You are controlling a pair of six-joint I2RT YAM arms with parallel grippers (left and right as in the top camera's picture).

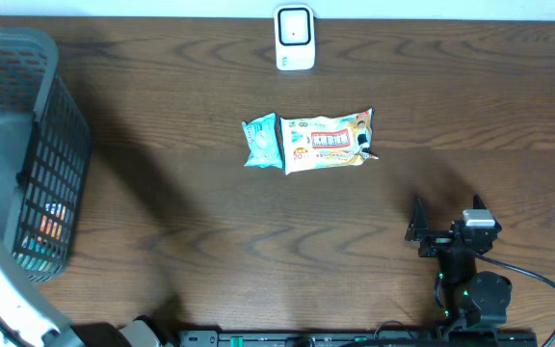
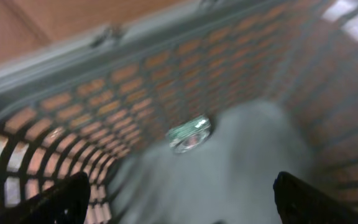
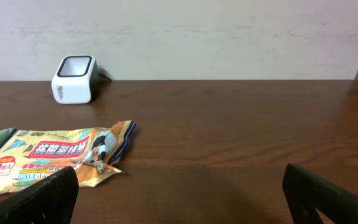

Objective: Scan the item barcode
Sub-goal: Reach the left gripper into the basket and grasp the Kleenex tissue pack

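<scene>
Dark wood table (image 1: 191, 241) from overhead: a white scanner (image 1: 295, 39) stands at the far edge, and nearer the middle a yellow wipes packet (image 1: 328, 141) lies flat, touching a small teal packet (image 1: 259, 143) on its left. A grey mesh basket (image 1: 61, 145) sits at the left edge, with the left arm reaching into it. The right gripper (image 1: 448, 210) hovers well apart from the packets, fingers spread. The left wrist view is blurred: the left gripper (image 2: 179, 186) is inside the basket with its fingers (image 2: 55, 202) wide apart and nothing between them, above a small shiny item (image 2: 190, 134) on the basket floor. From the right wrist, the right gripper's fingers (image 3: 36, 199) stand open and empty, the wipes packet ahead to the left and the scanner beyond.
</scene>
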